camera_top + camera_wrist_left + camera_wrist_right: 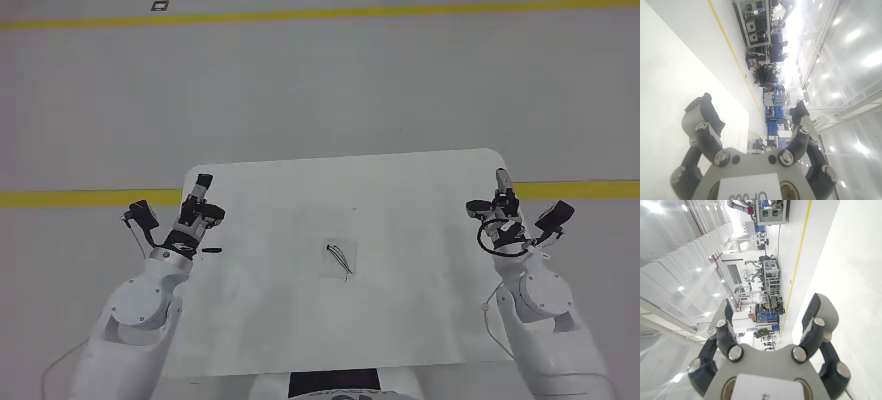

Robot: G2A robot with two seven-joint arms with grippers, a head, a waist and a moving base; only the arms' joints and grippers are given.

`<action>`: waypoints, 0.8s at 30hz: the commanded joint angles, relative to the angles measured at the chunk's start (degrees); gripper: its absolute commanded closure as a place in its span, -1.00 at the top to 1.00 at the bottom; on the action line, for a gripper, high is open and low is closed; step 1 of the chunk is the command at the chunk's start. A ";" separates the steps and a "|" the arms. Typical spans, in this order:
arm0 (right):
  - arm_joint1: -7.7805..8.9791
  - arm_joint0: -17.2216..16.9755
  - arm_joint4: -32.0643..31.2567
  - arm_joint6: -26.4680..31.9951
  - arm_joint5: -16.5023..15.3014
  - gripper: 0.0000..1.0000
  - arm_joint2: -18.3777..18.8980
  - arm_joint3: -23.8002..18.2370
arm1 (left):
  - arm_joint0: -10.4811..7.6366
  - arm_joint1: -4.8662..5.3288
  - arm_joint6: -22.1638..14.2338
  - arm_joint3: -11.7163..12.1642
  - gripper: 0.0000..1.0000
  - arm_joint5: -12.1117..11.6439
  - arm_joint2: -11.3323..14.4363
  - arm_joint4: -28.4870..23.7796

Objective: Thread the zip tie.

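Observation:
A thin black zip tie point(341, 257) lies flat near the middle of the white table point(400, 300). My left gripper point(203, 183) is held at the table's far left corner, well away from the tie, and the left wrist view has it point(753, 106) open with nothing between its fingers. My right gripper point(501, 179) is at the far right corner, equally far from the tie. In the right wrist view it point(772, 304) stands open and holds nothing.
Yellow floor lines point(60, 198) run past the table on both sides. Both wrist views look out over the table's edge into a workshop with racks and machines point(757, 24) far off.

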 commanded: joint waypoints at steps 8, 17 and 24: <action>0.00 0.00 0.00 0.00 0.00 1.00 0.00 0.00 | -0.51 0.66 -7.97 -3.11 1.00 0.16 1.26 7.66; 0.00 0.00 0.00 0.00 0.00 1.00 0.00 0.00 | -0.61 1.54 -17.59 -5.76 1.00 6.39 1.83 14.36; 0.00 0.00 0.00 0.00 0.00 1.00 0.00 0.00 | -0.61 1.54 -17.59 -5.76 1.00 6.39 1.83 14.36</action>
